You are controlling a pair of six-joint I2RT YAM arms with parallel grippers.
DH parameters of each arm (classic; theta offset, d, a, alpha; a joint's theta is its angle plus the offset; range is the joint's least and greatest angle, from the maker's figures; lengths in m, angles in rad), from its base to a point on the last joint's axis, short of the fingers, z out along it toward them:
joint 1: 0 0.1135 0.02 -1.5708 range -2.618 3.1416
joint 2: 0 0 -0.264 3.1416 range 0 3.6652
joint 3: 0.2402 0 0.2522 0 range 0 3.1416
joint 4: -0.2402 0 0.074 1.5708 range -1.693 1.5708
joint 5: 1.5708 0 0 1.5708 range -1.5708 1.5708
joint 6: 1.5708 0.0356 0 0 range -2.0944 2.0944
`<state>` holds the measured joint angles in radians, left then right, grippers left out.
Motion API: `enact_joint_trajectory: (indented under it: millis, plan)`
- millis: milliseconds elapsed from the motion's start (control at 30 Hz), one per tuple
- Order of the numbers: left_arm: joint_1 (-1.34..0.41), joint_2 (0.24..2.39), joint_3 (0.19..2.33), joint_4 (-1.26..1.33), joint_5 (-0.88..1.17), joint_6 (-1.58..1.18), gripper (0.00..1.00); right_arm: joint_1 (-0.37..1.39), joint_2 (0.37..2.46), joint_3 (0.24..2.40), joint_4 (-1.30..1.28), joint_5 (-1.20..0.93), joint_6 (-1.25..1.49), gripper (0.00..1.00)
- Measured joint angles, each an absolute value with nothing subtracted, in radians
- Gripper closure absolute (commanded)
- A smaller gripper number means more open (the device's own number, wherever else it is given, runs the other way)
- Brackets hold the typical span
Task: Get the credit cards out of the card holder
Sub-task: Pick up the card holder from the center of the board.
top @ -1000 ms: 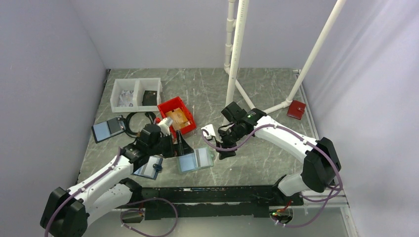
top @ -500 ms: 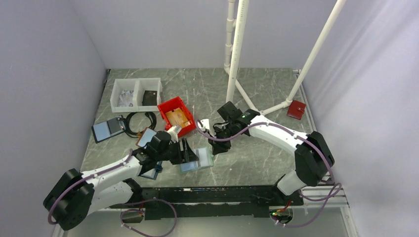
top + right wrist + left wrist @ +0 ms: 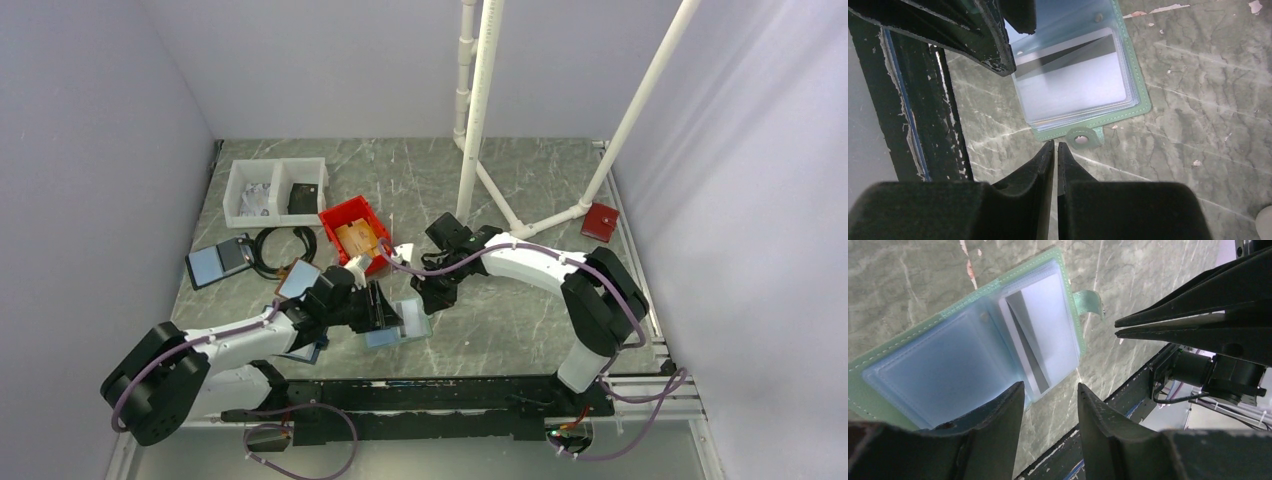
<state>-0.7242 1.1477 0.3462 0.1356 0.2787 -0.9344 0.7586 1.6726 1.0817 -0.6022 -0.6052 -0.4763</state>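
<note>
Teal-edged card holder [image 3: 1075,85] lies just ahead of right gripper [image 3: 1055,146]'s pinched-together, empty tips; left gripper [image 3: 1050,388] stands parted over it.

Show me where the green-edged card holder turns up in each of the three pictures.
Top external: the card holder lies just below the picture's centre.
Left wrist: it fills the left and middle.
Right wrist: top centre.
Shared landmark: its snap tab, clear in both wrist views.

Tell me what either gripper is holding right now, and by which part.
Nothing is held. The left gripper stands open over the card holder; the right gripper, almost closed, has empty tips just short of its tab.
</note>
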Motion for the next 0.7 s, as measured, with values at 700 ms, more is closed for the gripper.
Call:
enact_joint_trajectory:
  millis: [700]
  plan:
    - [-0.728, 1.259, 0.35, 0.153, 0.253, -0.941, 0.74, 0.758, 1.692, 1.082, -0.556, -0.692, -0.368, 0.89]
